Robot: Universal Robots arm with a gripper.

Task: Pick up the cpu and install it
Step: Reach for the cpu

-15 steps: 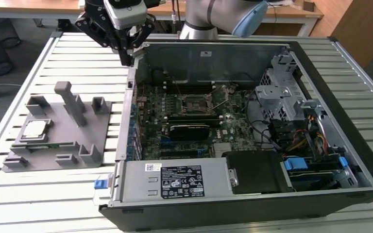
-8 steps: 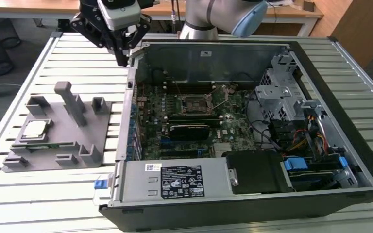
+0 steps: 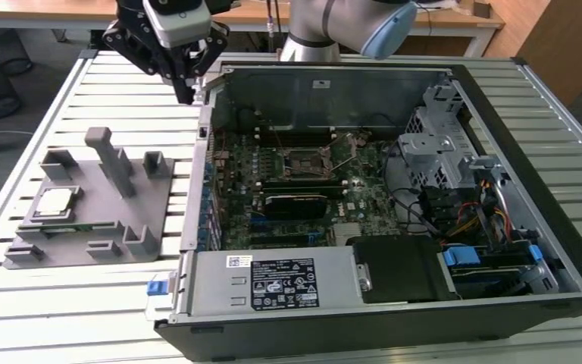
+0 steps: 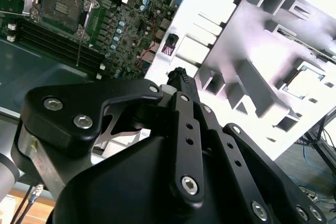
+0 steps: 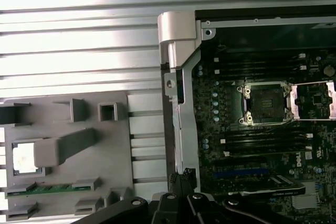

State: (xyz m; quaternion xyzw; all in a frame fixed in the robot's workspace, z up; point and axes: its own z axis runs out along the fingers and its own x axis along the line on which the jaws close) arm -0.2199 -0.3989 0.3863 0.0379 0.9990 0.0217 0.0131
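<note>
Your gripper (image 3: 185, 95) hangs clenched & empty by the PC case (image 3: 198, 189) wall, cpu (image 3: 54, 201) sits well apart in the grey tray (image 3: 94, 212), so descending w/o opening you'd likely jab it.

The arm (image 3: 317, 30) is seen raised, the gripper (image 3: 185, 96) pointed downward, its fingers (image 4: 182, 83) pressed together, nothing held.

Tray (image 3: 119, 227) on desk (image 3: 69, 311) at exterior view's left, cpu (image 3: 52, 202) in tray, computer case (image 3: 372, 334) just right of it, gripper (image 3: 185, 95) above case's wall
</note>
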